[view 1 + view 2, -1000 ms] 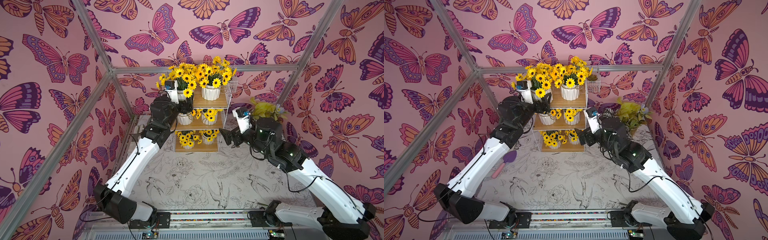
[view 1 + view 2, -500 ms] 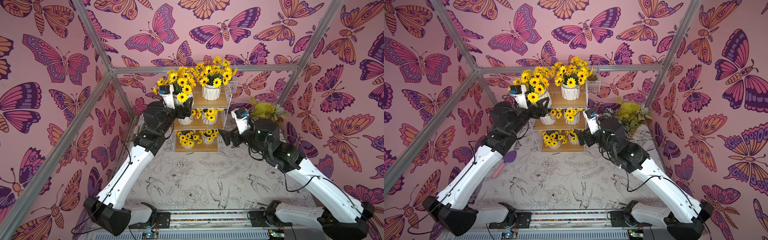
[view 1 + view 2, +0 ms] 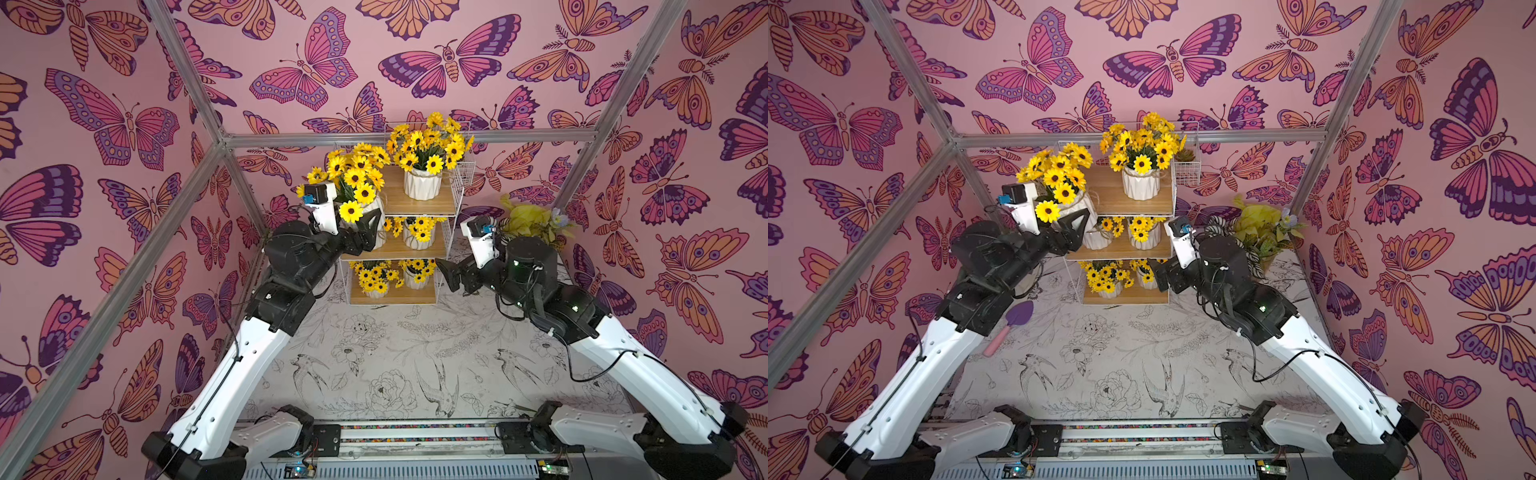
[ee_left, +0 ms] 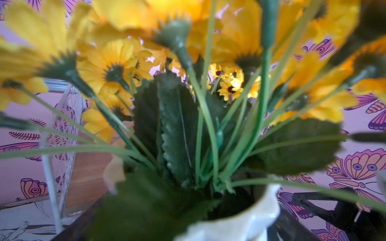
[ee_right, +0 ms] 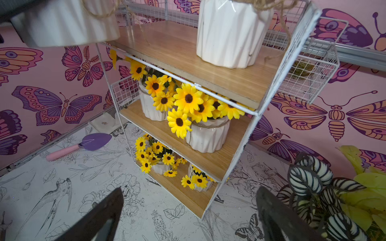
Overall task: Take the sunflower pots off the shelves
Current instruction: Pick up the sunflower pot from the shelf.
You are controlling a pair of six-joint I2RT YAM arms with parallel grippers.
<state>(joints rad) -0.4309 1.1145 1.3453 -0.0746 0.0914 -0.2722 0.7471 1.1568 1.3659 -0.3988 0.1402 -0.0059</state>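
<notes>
Six sunflower pots are in view. The left pincer (image 3: 371,227) is clenched around one pot (image 3: 356,176), held just off the left edge of the top board of the three-tier shelves (image 3: 392,199). One pot (image 3: 422,185) stands on that top board, two pots (image 5: 150,108) (image 5: 207,135) on the middle board and two pots (image 5: 160,168) (image 5: 199,181) on the bottom board. The right pincer (image 3: 445,272) is released and empty beside the bottom tier.

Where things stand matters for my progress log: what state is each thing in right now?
Left end effector, shut on the held pot.
Held pot, in the air beside the top board.
Top-shelf pot, upright on its board.
Middle-shelf pots, both upright.
Bottom-shelf pots, both upright.
Right end effector, open, empty.
Trowel, lying flat on the table.
</notes>
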